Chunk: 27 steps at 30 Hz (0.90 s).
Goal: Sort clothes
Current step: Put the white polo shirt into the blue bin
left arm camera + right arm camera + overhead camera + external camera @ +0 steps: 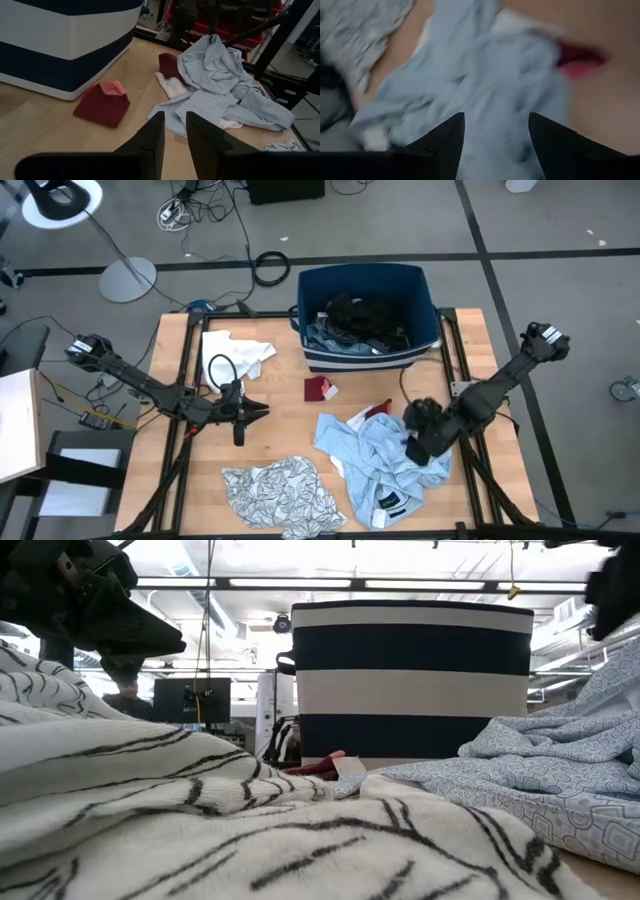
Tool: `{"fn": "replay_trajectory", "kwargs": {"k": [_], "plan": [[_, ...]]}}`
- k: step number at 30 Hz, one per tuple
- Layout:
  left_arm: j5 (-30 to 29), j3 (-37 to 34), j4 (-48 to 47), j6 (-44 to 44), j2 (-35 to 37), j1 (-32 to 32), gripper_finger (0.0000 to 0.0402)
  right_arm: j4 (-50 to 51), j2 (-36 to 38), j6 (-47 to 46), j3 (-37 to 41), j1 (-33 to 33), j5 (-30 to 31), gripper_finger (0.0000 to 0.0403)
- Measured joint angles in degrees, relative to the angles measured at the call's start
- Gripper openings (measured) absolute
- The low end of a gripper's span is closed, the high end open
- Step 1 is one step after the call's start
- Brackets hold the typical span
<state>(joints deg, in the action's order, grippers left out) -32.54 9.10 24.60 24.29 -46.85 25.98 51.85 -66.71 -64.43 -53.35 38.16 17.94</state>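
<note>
A light blue garment (380, 455) lies crumpled on the table at the near right, also in the left wrist view (220, 85). My right gripper (495, 135) hangs open just above it (420, 442), fingers slanting down. My left gripper (174, 140) stands open mid-table on the left (255, 412), nearly level, pointing toward the table's right, with nothing between its fingers. A small red piece (320, 388) lies in front of the bin (365, 280). A red and white piece (167, 75) pokes out at the garment's far edge. The leaf-print cloth (285, 495) lies at the near edge.
The dark blue, white-striped bin (410, 680) at the far middle holds dark and blue clothes (355, 320). A white cloth (235, 350) lies at the far left. Bare wood shows between my left gripper and the light blue garment.
</note>
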Motion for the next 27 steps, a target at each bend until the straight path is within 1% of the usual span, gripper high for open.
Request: {"fn": "replay_trajectory", "kwargs": {"k": [3,10,15,17,18,19,20,22,23,27], "plan": [[0.0,0.0,0.0,0.3,0.0,0.0,0.0085,-4.8,-1.6,0.9,1.8,2.5,-2.8,0.0216],[0.0,0.0,0.3,0.4,0.0,0.0,0.0085,-6.6,-8.1,1.5,6.3,7.3,-2.7,0.0203],[0.0,0.0,0.3,0.8,0.0,0.0,0.0085,-13.2,-14.9,1.5,10.9,8.0,-2.4,0.0201],[0.0,0.0,0.3,1.0,0.0,0.0,0.0085,-15.8,-17.7,1.1,12.2,7.7,-1.6,0.0191],[0.0,0.0,0.3,1.2,0.0,0.0,0.0085,-16.6,-18.7,1.1,12.3,7.4,-1.4,0.0177],[0.0,0.0,0.3,1.2,0.0,0.0,0.0085,-17.2,-19.4,1.6,12.2,7.0,-1.5,0.0154],[0.0,0.0,0.3,1.3,0.0,0.0,0.0085,-17.4,-19.9,2.5,11.8,6.8,-1.5,0.0124],[0.0,0.0,0.3,1.5,0.0,0.0,0.0085,-16.6,-20.1,5.3,10.5,6.6,-1.8,0.0047],[0.0,0.0,0.4,1.7,0.0,0.0,0.0085,-15.4,-19.7,6.8,9.8,6.4,-2.1,0.0027],[0.1,0.0,0.4,1.9,0.0,0.0,0.0085,-6.5,-16.0,7.1,3.3,5.9,-0.4,0.0020]]}}
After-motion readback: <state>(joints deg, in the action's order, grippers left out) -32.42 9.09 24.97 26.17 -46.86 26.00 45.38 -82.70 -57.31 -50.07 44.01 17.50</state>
